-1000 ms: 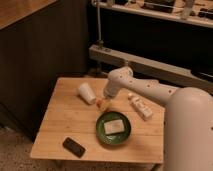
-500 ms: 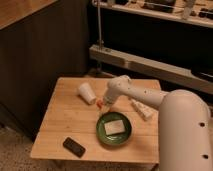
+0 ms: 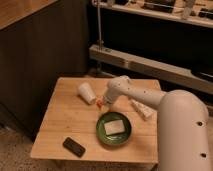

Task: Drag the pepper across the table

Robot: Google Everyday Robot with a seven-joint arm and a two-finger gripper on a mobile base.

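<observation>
The pepper [image 3: 100, 104] is a small orange-red sliver on the light plank table [image 3: 65, 120], just right of a tipped white cup and above the green plate. My gripper [image 3: 104, 99] is at the end of the white arm that reaches in from the right. It is down at the table surface, right at the pepper and partly covering it. I cannot tell whether it touches the pepper, but it is open and does not hold it.
A white cup [image 3: 87, 92] lies on its side left of the gripper. A green plate [image 3: 101, 134] holds a pale square piece. A black phone [image 3: 74, 146] lies near the front left. A white tube with red marks [image 3: 141, 109] lies on the right. A dark counter stands behind and to the left.
The gripper has dropped and shifted slightly left and toward the front, ending at the pepper. The cup, plate, phone and tube have not moved.
</observation>
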